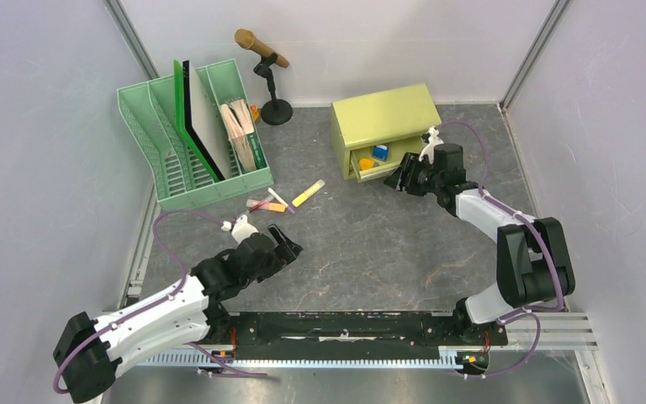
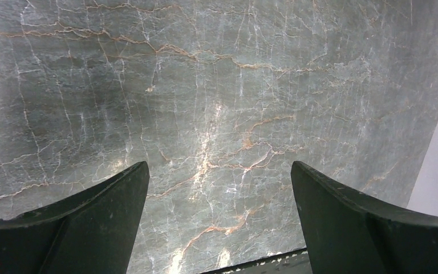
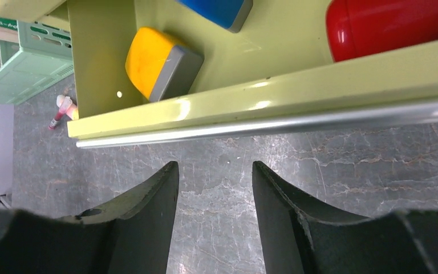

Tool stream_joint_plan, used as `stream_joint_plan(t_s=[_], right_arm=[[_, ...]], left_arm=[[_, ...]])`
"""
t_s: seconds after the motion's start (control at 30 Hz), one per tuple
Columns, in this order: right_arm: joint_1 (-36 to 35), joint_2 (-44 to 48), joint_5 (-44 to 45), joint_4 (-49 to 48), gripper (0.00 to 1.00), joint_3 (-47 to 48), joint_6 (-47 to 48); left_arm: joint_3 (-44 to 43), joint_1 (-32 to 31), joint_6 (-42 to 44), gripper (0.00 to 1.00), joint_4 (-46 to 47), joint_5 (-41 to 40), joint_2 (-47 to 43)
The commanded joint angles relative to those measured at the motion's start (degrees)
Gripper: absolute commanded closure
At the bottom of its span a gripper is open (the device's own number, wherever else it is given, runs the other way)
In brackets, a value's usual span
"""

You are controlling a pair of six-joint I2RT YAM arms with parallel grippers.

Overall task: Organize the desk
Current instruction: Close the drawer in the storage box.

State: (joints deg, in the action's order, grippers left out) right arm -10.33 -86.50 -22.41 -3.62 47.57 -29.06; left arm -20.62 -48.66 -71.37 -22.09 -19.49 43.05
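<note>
The left gripper [image 1: 288, 247] is hovering low over the desk [image 1: 362, 252] with its jaws spread wide and nothing between them; its wrist view is showing only bare grey, pale-veined stone under and ahead of the fingertips [image 2: 131, 188]. The right gripper [image 3: 215, 168] is pointing at the open drawer [image 3: 262, 97] of the yellow-green cabinet [image 1: 383, 114], its jaws standing partly apart and gripping nothing, with desk surface showing through the gap. The drawer's silver handle rail [image 3: 296, 123] is running across just beyond those fingertips, near them but apparently not touching, though the angle makes that hard to judge. Past the rail, inside the drawer, a yellow block with a grey face [image 3: 154, 63] is lying ahead and slightly left of the right gripper, a blue block [image 3: 219, 8] is sitting farther in, and a red rounded object [image 3: 388, 25] is lying off to the gripper's right against the drawer front. A small cluster of markers [image 1: 282, 202] is lying on the desk between the two grippers, ahead of the left one, and beyond them a green file rack [image 1: 168, 160] is holding boards and a book. A microphone on a stand [image 1: 262, 49] is standing far ahead of both grippers by the back wall.
</note>
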Motion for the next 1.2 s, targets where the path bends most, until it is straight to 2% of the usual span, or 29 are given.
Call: stream_joint_plan(t_s=[0.0,0.27,0.53,0.6,0.67,0.77,0.97,1.17], right_arm=[[0.2,-1.4,0.6,-5.0,0.44,2.6,-2.9],[0.2,-5.1,0.6,-7.4,0.47,6.2,-5.9],[0.2,-8.1,0.5,-11.1,0.52,8.4,-9.6],[0.2,-9.0,1.2,-11.4,0.57,9.2,-10.5],[0.1,-10.1,1.4,-12.0,0.65,10.0,-11.6],[0.1,-11.6,1.5,-13.6,0.70,10.7,-13.7],[0.1,-13.2,2.9,-17.2,0.72,10.5,-17.7],[0.1,-13.6,4.9,-29.2,0.72,4.7,-26.0]], left_arm=[[-2.0,-0.1,-1.8,0.00,1.6,-2.5,0.4],[-1.8,0.0,-1.9,0.00,-0.6,-3.5,-0.5],[-0.7,0.0,-2.3,0.00,-3.4,-6.4,-5.2],[-0.4,-0.1,-2.6,0.00,-4.2,-6.9,-6.3],[-0.3,0.0,-3.1,0.00,-5.3,-7.5,-7.1],[-0.5,0.0,-3.2,0.00,-6.5,-8.0,-8.1],[-0.5,0.0,-3.3,0.00,-8.2,-8.7,-9.5],[0.1,-0.1,-4.4,0.00,-8.7,-8.6,-9.6]])
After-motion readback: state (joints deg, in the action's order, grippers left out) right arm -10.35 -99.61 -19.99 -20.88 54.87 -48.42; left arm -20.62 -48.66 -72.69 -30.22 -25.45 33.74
